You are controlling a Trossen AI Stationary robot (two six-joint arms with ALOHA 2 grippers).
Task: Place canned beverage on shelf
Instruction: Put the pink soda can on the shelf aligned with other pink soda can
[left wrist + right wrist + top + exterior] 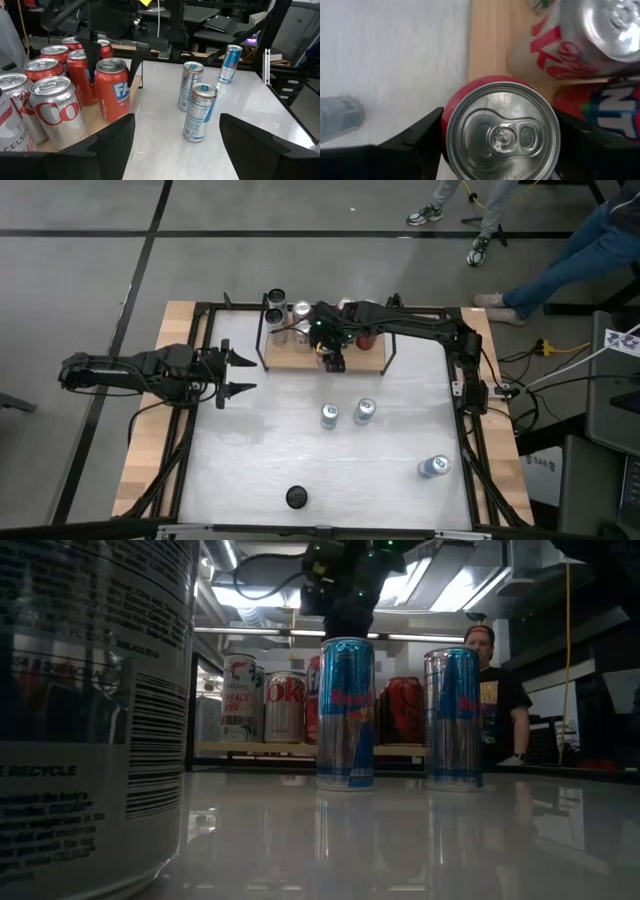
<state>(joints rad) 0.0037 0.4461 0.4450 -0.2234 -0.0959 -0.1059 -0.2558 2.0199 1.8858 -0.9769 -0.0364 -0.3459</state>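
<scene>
The shelf point(372, 361) is a light-wood board with black rods at the table's far middle. Several red and silver cans point(55, 97) stand on it. My right gripper point(334, 358) is over the board's near edge, opening around a red can point(501, 131) that stands upright on the wood point(490, 40). The left wrist view also shows this can point(113, 87). My left gripper point(240, 376) is open and empty, level above the table's left side, pointing toward the shelf. My right gripper is letting go of the red can near the top rim point(446, 125), which is still between the two fingers. The fingers point(93, 55) come from above, pointing down. The can is upright, its bottom on the shelf board near the board's near edge.
Two slim blue-silver cans point(330, 415) point(365, 412) stand mid-table, a third point(435, 467) near the right front. A dark-topped can point(296, 497) stands at the near edge, close to the low camera point(90, 710). A person point(492, 690) is beyond the table.
</scene>
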